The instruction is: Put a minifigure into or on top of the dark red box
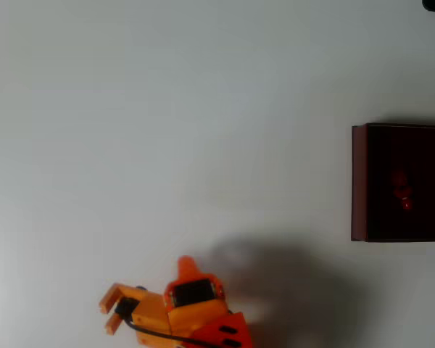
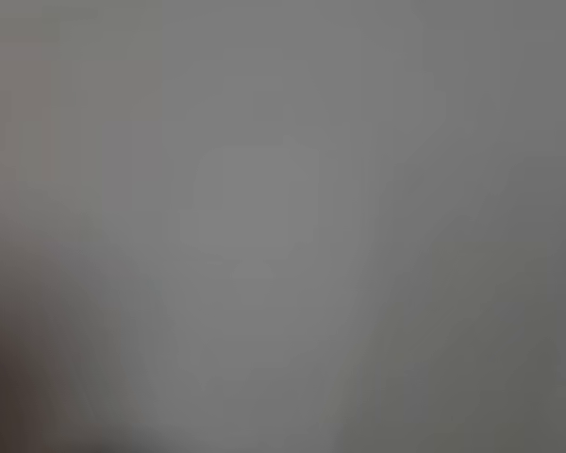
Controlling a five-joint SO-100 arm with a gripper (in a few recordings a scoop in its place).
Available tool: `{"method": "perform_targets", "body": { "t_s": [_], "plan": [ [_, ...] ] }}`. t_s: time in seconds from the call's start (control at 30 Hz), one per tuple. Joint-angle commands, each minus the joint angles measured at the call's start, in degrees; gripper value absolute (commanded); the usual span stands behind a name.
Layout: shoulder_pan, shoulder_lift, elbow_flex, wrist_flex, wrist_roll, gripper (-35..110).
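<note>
from overhead, the box point(image 1: 359, 181) sits at the right edge of the white table point(image 1: 167, 109), and there's a small red blob on its dark floor that looks like the figure point(image 1: 402, 190) already inside (too dim to make out which way it lies). the gripper point(image 1: 112, 310) is down at the bottom left, well apart from the box, fingers spread with nothing between them. the box lies right and up from it. wrist camera is just grey blur. no writing readable anywhere.

Orange plastic arm point(image 1: 192, 312) w/ black motor block, black cable, lighter orange claw point(image 1: 112, 310).
</note>
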Motion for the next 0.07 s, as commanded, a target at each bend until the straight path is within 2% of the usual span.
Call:
{"method": "perform_targets", "body": {
  "t_s": [0.0, 0.03],
  "plan": [
    [-1.1, 0.6, 0.3, 0.5, -0.2, 0],
    [-1.1, 0.6, 0.3, 0.5, -0.2, 0]
  ]
}}
